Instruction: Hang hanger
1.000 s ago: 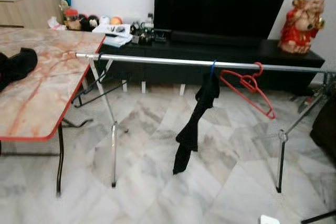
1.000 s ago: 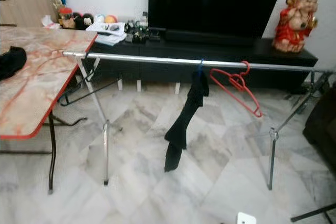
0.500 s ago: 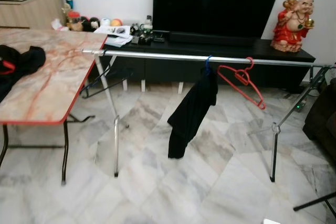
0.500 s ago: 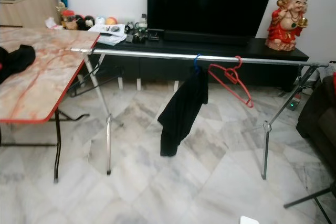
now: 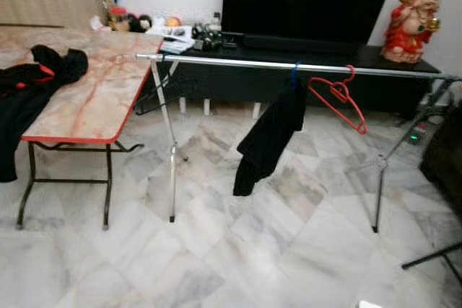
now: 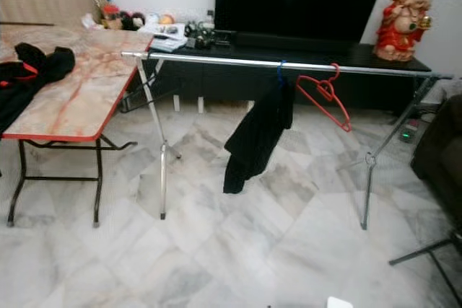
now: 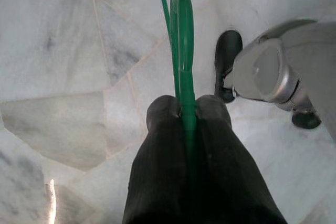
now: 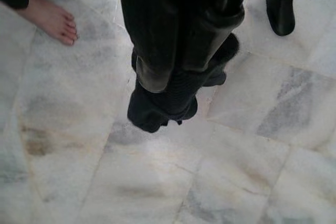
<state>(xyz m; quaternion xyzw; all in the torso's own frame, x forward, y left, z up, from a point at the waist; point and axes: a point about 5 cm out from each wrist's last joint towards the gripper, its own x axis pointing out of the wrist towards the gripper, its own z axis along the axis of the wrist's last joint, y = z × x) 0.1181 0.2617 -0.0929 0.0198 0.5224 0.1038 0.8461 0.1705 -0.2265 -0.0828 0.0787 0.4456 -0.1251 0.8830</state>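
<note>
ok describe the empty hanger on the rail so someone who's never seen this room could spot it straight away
Find the long silver clothes rail standing on the marble floor before the black TV cabinet. Two things hang right of its middle: a black garment on a blue hook, and beside it, towards the red figurine, the red hanger. It is bare, red and tilted.

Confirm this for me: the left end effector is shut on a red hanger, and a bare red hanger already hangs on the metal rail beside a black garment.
One thing is wrong: the hanger pinched in the left end effector is green, not red, as the left wrist view shows. The rest holds: a bare red hanger hangs on the metal rail beside the black garment.
</note>
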